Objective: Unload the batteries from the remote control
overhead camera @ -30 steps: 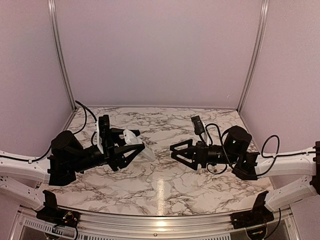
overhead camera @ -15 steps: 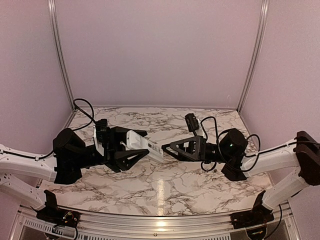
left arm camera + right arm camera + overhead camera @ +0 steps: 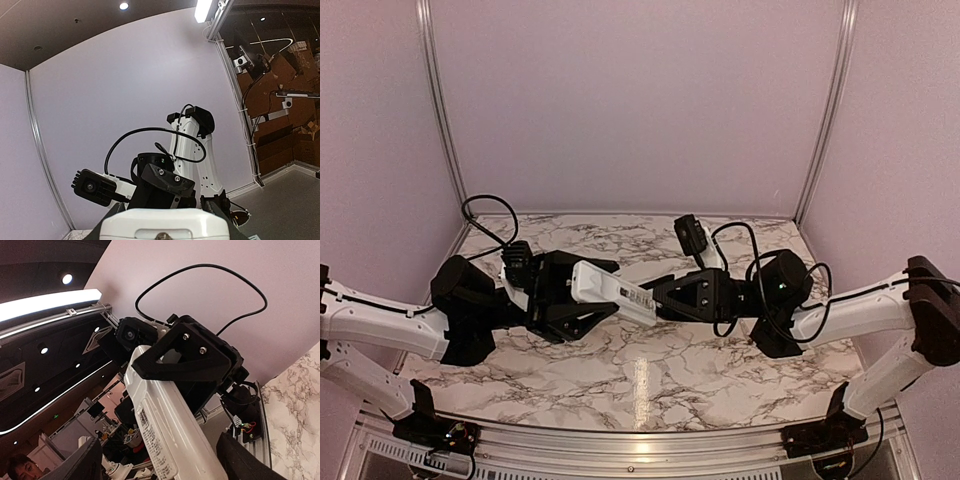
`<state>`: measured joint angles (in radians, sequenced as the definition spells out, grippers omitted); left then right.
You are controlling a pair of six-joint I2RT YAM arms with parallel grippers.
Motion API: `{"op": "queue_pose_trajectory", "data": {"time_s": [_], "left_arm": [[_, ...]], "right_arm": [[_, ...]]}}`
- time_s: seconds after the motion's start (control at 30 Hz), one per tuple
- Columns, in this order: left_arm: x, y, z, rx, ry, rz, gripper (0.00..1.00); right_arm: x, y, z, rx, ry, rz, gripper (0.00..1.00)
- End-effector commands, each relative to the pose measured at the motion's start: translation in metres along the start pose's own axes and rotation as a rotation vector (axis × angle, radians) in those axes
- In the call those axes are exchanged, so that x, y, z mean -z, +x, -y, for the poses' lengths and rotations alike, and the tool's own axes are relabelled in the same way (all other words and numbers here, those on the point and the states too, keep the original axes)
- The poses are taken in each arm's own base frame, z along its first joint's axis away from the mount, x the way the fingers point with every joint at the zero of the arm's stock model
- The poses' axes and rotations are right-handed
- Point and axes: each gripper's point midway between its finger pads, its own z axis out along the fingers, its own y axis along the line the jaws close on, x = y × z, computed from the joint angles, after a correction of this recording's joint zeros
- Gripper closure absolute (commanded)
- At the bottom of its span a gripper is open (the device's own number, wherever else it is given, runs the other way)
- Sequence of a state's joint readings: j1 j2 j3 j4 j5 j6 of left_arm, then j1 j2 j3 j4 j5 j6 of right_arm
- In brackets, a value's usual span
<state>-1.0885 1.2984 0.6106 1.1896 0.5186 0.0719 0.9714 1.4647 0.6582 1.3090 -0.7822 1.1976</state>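
The left arm is stretching inward, its left gripper clamping the remote control by one end above the table. The right arm is facing it, the right gripper straddling the remote's free end, jaws apart, not gripping.

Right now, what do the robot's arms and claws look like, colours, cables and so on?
The left arm and right arm have white tube-like links with bulky black joint housings. The left claw and right claw are black, their fingers open triangular frames with visible screw heads. A boxy black camera sits by each wrist, trailing thin black cables in loose loops.
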Motion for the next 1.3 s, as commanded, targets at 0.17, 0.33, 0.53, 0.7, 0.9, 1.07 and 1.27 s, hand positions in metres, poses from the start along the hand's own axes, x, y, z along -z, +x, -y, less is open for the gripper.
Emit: {"op": "queue_pose_trajectory", "data": {"time_s": [0.17, 0.33, 0.53, 0.7, 0.9, 1.07, 1.27], "left_arm": [[0.001, -0.017, -0.008, -0.036, 0.013, 0.087, 1.0], [0.004, -0.011, -0.013, -0.023, 0.005, 0.082, 1.0], [0.012, -0.005, -0.019, -0.005, -0.025, 0.075, 0.97], [0.019, 0.003, -0.028, 0.024, -0.069, 0.055, 0.58], [0.03, 0.013, -0.039, 0.051, -0.134, 0.036, 0.28], [0.037, 0.021, -0.047, 0.081, -0.177, 0.006, 0.04], [0.049, 0.029, -0.052, 0.138, -0.228, -0.026, 0.01]], "right_arm": [[-0.017, 0.002, -0.023, 0.047, -0.096, -0.038, 0.46], [-0.019, 0.001, -0.022, 0.052, -0.1, -0.037, 0.72], [-0.02, -0.001, -0.019, 0.073, -0.086, -0.031, 0.97], [-0.02, -0.002, -0.02, 0.081, -0.089, -0.025, 1.0], [-0.017, -0.007, -0.014, 0.105, -0.035, 0.006, 1.0], [-0.005, -0.016, -0.003, 0.127, 0.042, 0.063, 1.0], [0.008, -0.025, 0.009, 0.145, 0.094, 0.093, 1.0]]}}
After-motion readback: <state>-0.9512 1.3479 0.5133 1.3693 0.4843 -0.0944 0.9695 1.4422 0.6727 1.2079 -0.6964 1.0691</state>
